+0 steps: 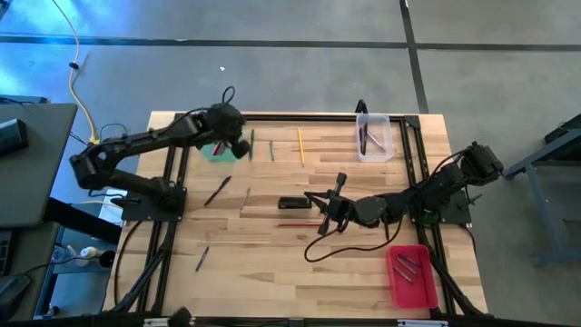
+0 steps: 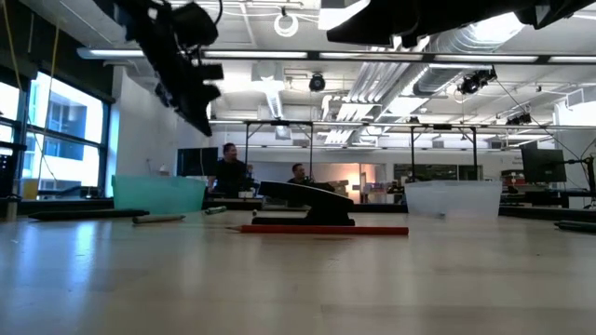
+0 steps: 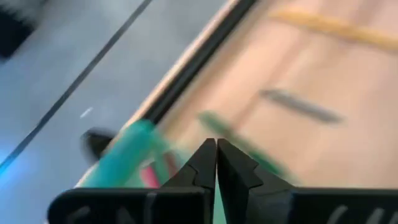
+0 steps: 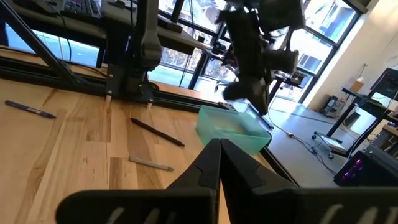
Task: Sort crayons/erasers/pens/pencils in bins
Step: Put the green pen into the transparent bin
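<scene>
We are mid-sort on the table (image 1: 272,245): the left gripper (image 1: 238,145) hangs over the green bin (image 1: 216,152) at the far left with fingers pressed together and empty, so we judge a drop there is just done, while the right gripper (image 1: 320,211) waits mid-table, fingers closed on nothing. The clear bin (image 1: 374,136) far right and red bin (image 1: 411,275) near right already hold pieces. Next we must reopen and pick a loose piece, perhaps the green pencil (image 1: 251,136) just right of the bin, or the yellow pencil (image 1: 300,145) and red pencil (image 1: 300,223) beyond.
</scene>
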`<action>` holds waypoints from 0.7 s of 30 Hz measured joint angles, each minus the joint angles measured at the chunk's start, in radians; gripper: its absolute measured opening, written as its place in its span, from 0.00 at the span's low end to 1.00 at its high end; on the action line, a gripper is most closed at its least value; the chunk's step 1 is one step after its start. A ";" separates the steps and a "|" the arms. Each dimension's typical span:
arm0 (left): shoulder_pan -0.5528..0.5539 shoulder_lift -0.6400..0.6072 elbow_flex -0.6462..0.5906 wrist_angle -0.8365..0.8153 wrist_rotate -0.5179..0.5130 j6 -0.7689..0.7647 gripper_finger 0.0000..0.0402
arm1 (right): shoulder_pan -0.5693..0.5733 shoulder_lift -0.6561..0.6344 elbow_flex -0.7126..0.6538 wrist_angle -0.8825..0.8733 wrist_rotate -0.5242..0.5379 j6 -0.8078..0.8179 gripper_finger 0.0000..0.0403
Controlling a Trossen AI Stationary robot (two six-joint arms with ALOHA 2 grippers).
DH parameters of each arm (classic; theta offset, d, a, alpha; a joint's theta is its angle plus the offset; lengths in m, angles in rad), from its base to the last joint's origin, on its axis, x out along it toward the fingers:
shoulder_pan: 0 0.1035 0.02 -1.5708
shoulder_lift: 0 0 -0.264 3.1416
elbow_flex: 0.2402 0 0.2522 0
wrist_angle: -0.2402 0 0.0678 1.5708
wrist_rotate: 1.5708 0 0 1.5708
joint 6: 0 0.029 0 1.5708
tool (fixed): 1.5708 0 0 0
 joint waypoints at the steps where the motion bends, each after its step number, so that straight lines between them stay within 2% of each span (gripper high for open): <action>1: -0.030 -0.015 0.000 0.000 0.026 -0.003 0.01 | -0.001 0.000 0.000 0.000 0.000 0.001 0.00; 4: -0.122 -0.039 0.000 -0.005 0.083 -0.022 0.01 | -0.003 0.000 0.000 -0.001 0.000 0.003 0.00; 9: -0.234 -0.009 0.000 -0.028 0.056 -0.165 0.00 | -0.003 0.000 0.000 -0.011 0.000 0.025 0.00; 13: -0.238 0.081 0.000 -0.051 0.042 -0.291 0.02 | -0.005 0.000 0.000 -0.015 0.000 0.025 0.00; 18: -0.203 0.235 0.005 0.027 0.039 -0.325 0.10 | -0.007 0.000 0.000 -0.015 0.000 0.025 0.00; 21: -0.185 0.337 0.051 0.031 0.031 -0.326 0.15 | -0.007 0.000 0.000 -0.015 0.000 0.025 0.00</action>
